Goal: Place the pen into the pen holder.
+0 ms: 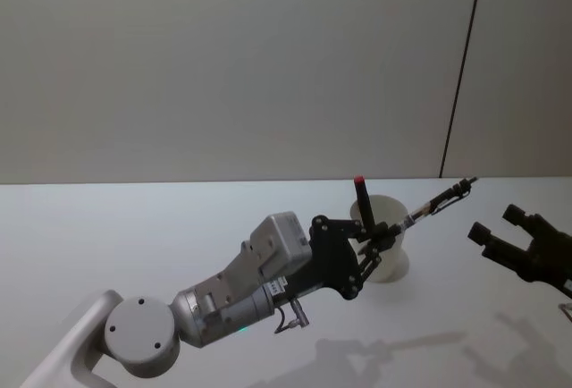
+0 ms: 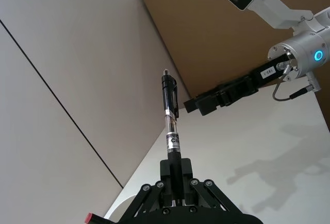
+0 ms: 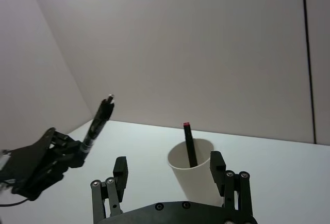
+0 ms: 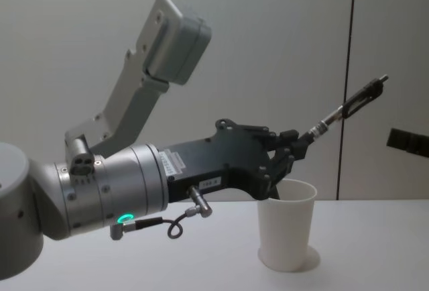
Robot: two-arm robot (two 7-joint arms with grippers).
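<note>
My left gripper (image 1: 386,231) is shut on the pen (image 1: 438,202), a black pen with a clear barrel, held by its lower end. The pen tilts up and to the right, high over the table, as the chest view shows (image 4: 345,108). Just below the gripper (image 4: 295,147) stands the pen holder (image 4: 287,227), a white paper cup (image 1: 389,261). A black pen with a red end (image 1: 362,198) stands inside the cup (image 3: 193,175). My right gripper (image 1: 500,227) hovers open to the right of the cup, nothing between its fingers (image 3: 120,166).
The white table (image 1: 134,227) stretches around the cup to a pale wall behind. In the left wrist view, the right gripper (image 2: 206,102) shows beyond the pen's tip (image 2: 166,74).
</note>
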